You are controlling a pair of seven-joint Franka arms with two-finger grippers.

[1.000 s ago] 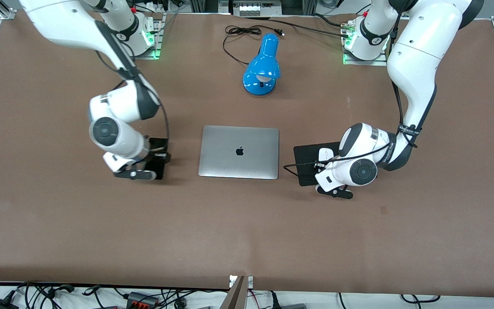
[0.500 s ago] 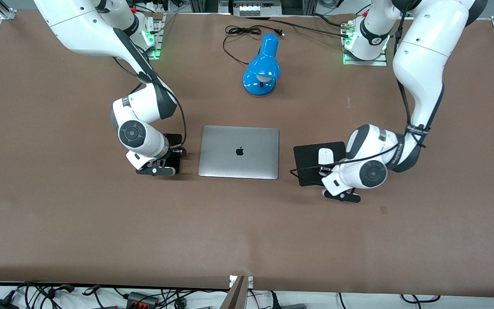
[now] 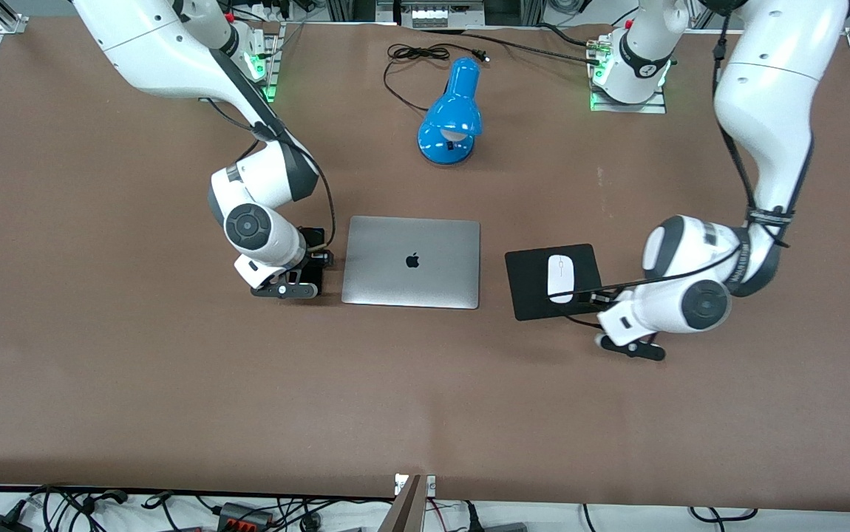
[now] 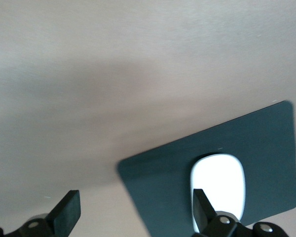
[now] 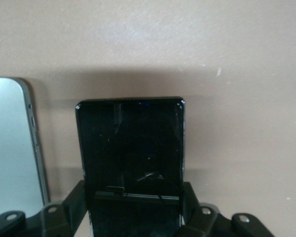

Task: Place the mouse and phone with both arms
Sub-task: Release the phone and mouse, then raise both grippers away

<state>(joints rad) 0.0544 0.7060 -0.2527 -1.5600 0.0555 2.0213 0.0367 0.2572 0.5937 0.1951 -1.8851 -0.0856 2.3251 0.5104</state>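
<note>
While the right gripper (image 5: 133, 210) pinches the phone (image 5: 130, 148) just beside the laptop (image 3: 411, 261), near the desk's middle, the left gripper (image 4: 133, 217) hangs wide open and empty. The mouse (image 3: 560, 278) lies on the mouse pad (image 3: 536, 292); the phone may be touching the desk.
</note>
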